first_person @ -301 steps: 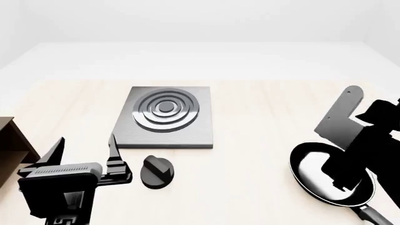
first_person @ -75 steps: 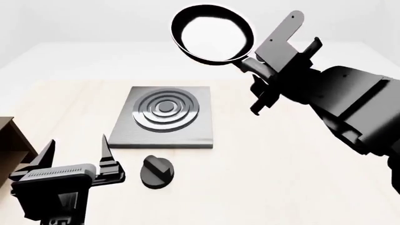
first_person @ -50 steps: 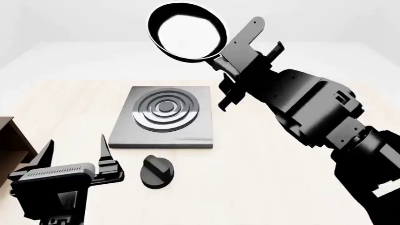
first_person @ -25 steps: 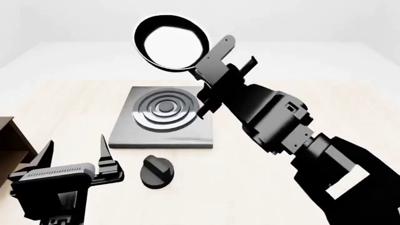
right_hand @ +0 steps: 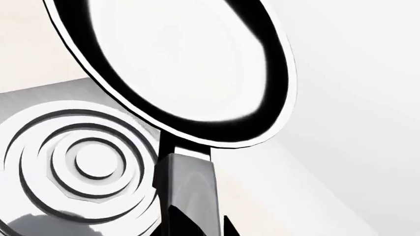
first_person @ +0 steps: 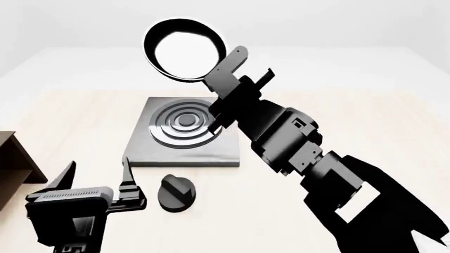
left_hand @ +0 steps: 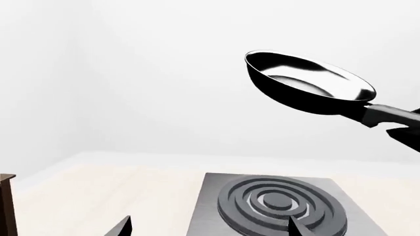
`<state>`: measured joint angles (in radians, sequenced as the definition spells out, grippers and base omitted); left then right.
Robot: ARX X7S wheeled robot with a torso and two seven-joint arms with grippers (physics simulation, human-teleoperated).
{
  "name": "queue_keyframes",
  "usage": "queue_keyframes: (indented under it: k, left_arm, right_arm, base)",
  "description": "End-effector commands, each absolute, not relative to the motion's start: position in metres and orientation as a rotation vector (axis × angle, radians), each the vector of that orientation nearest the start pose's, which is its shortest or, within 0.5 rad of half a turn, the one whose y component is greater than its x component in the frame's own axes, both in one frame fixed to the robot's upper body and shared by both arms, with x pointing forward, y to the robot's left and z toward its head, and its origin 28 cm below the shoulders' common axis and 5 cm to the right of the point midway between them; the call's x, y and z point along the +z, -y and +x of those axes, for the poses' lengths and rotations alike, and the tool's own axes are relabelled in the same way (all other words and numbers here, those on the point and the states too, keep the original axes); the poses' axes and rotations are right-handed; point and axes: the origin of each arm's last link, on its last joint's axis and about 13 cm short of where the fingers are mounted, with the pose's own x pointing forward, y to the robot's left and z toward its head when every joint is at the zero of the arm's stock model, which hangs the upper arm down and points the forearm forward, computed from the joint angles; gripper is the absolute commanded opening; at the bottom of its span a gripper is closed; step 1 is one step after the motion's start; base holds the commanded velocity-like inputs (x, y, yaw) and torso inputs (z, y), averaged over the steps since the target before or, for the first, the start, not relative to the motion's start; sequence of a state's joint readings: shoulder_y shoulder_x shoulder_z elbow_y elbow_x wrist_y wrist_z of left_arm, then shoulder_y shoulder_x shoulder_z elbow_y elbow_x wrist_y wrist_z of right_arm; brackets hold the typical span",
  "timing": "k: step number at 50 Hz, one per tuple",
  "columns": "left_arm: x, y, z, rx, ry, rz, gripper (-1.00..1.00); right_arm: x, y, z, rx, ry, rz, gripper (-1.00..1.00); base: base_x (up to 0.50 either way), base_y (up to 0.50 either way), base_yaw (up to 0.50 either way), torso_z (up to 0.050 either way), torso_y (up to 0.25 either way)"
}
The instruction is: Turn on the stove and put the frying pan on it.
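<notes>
The frying pan (first_person: 184, 50), black with a glossy inside, hangs in the air over the far edge of the stove (first_person: 149, 154). My right gripper (first_person: 219, 90) is shut on its long handle. In the right wrist view the handle (right_hand: 187, 182) runs from the gripper (right_hand: 196, 223) up to the pan (right_hand: 177, 59), with the burner rings (right_hand: 78, 162) below. The round black knob (first_person: 176, 192) sits in front of the stove. To the left of the knob, my left gripper (first_person: 98, 166) is open and empty. The left wrist view shows the pan (left_hand: 308, 83) high above the stove (left_hand: 203, 211).
A brown wooden shelf (first_person: 14, 158) stands at the table's left edge beside my left arm, and its corner (left_hand: 7, 206) shows in the left wrist view. My right arm (first_person: 316, 174) stretches across the table's right half.
My right arm has carried the pan further left and slightly lower, from beyond the stove's right corner to over its far edge. My left gripper has shifted slightly right.
</notes>
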<state>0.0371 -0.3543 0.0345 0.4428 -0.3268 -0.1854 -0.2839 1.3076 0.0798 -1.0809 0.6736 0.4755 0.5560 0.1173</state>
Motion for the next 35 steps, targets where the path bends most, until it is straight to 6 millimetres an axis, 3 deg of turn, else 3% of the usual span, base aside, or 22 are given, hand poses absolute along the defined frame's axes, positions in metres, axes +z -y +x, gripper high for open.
queue_keyframes:
  k: [1,21,35]
  left_arm:
    - [0.0871,-0.2511,0.1976,0.056,0.149,-0.014,1.0]
    - [0.0887,-0.2529,0.1978,0.067,0.159,-0.027,1.0]
    - [0.0883,-0.2527,0.1976,0.061,0.155,-0.047,1.0]
  right_arm:
    - [0.2158,0.0175,0.4014,0.279,-0.021,-0.709,-1.0]
    - [0.2115,0.0157,0.401,0.284,-0.033,-0.722,-1.0]
    - [0.2099,0.01,0.398,0.303,-0.029,-0.735,-1.0]
  base:
    - [0.0,0.0,0.0,0.0,-0.227]
    - [0.0,0.0,0.0,0.0,-0.249]
    - [0.0,0.0,0.0,0.0,0.0]
